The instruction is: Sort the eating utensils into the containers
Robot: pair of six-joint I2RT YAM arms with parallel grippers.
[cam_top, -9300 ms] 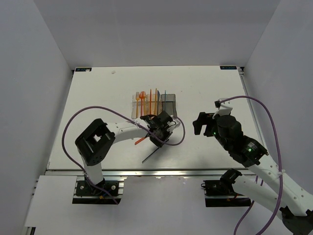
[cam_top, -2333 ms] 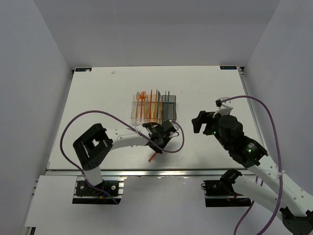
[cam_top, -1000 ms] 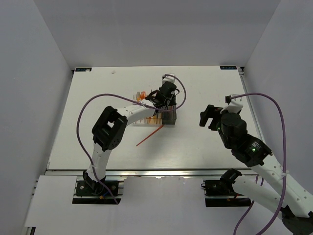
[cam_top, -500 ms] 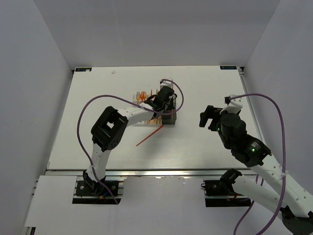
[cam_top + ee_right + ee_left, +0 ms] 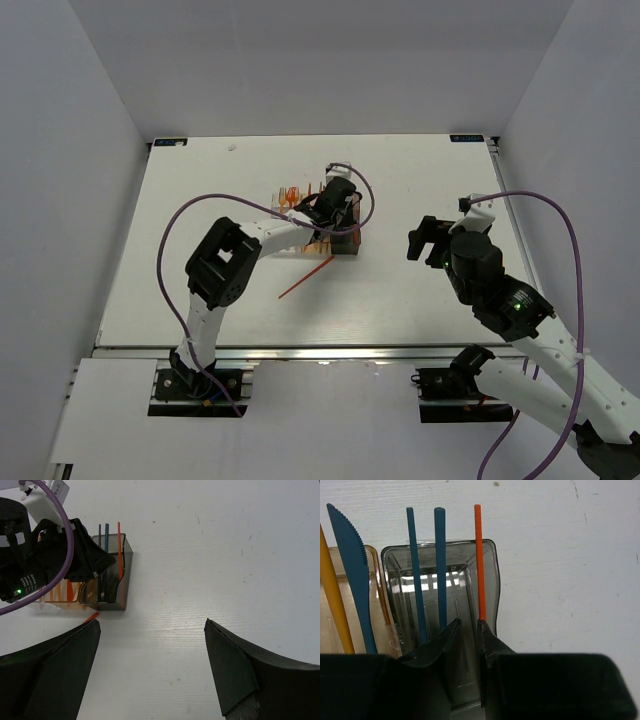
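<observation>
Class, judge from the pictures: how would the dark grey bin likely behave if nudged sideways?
The dark grey bin looks small and thin-walled, so it is probably light; it would likely slide on the smooth white table. The blue utensils and orange utensil standing well above its rim could make it tip if pushed high.

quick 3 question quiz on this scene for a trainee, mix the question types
1. True or false: the right gripper holds a utensil.
2. The loose orange utensil on the table lies: A) nearer the arms' bases than the dark grey bin, B) beyond it, C) inside it.
3. How many blue handles stand in the dark grey bin?
Key: 1 false; 2 A; 3 two.
</observation>
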